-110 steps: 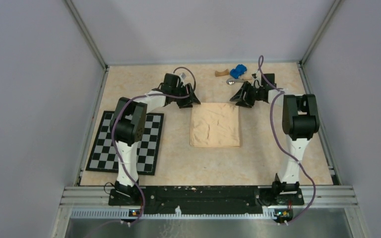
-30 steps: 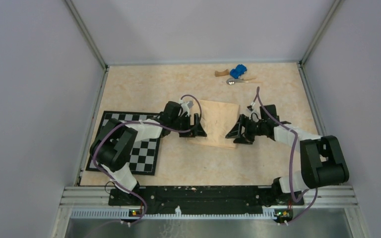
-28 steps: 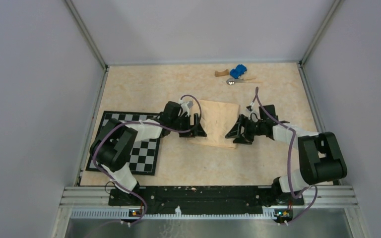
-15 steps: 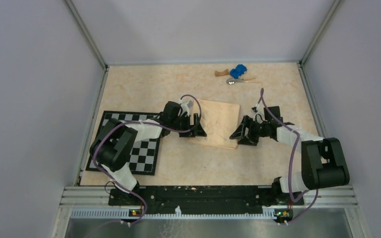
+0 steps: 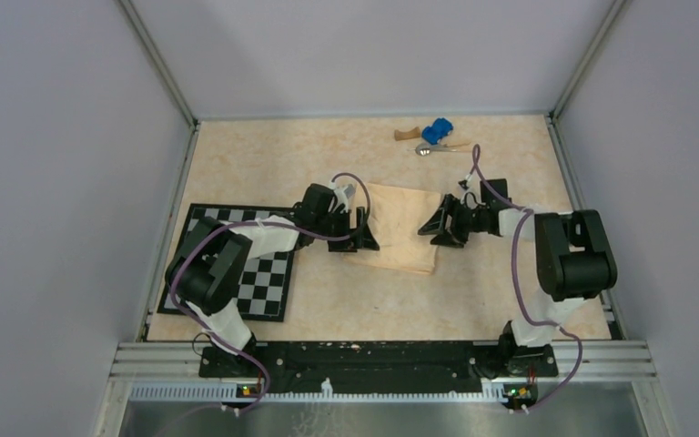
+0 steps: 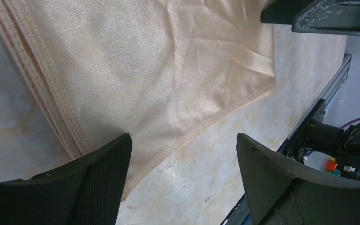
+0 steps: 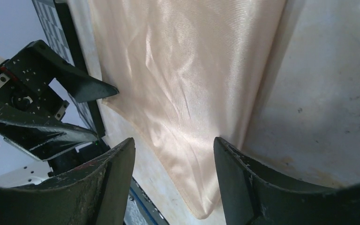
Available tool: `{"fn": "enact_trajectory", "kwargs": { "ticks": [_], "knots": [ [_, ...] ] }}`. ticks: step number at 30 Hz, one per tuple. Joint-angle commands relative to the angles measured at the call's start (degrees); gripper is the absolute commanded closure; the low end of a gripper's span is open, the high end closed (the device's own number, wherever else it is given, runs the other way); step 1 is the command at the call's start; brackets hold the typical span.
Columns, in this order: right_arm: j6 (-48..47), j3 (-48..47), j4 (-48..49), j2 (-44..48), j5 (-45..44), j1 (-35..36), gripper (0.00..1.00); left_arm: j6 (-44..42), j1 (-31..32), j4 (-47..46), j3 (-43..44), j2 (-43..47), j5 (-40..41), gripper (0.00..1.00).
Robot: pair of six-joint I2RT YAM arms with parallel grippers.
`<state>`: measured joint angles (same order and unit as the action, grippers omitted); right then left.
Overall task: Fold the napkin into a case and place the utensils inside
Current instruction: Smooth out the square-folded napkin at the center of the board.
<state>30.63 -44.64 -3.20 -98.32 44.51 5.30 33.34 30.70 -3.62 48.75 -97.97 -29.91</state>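
Peach-orange folded cloth napkin (image 5: pixel 403 228): being flanked on both sides.
Left gripper (image 5: pixel 364 231): being held open at left edge.
Right gripper (image 5: pixel 439 231): being held open at right edge.

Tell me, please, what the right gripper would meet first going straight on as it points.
Probably the folded peach napkin, whose edge sits within the open right gripper; how high the gripper hangs above it is unclear.

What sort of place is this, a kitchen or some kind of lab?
Probably a robot test cell: grey walls on aluminium framing enclose the table, and a left arm and right arm are bolted to its near rail.
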Motion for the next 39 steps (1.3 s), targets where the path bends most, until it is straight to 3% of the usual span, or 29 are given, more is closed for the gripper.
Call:
{"fn": "enact_trajectory", "kwargs": {
  "ticks": [1,7,11,18,26,31,39],
  "knots": [
    [-2.68,2.41,1.07,3.14,-5.48,-0.91,0.37,0.57,-0.16,3.35,-1.3,-1.1,5.17,0.13],
    [-2.39,1.38,-0.64,9.34,-7.26,-0.91,0.37,1.74,0.19,7.04,-0.23,3.75,6.4,0.12],
    [-0.65,-1.69,0.54,7.05,-4.9,-0.91,0.36,1.77,0.04,7.31,4.62,5.05,2.1,0.11],
    [3.05,-3.04,4.02,3.13,-0.16,5.92,0.38,-0.99,-1.97,8.81,18.5,-2.26,1.56,0.1],
    [4.15,1.24,3.49,3.98,-6.75,14.58,0.65,-8.5,-3.33,8.88,30.12,-15.14,0.7,0.11],
    [1.27,2.12,-2.03,3.32,-13.74,15.04,0.72,-11.61,-3.18,10.16,29.51,-17.79,5.31,0.12],
    [-1.34,5.64,-11.76,8.89,-30.31,9.77,0.73,-6.83,-1.53,9.47,13.38,-8.91,8.13,0.12]
  ]
}}
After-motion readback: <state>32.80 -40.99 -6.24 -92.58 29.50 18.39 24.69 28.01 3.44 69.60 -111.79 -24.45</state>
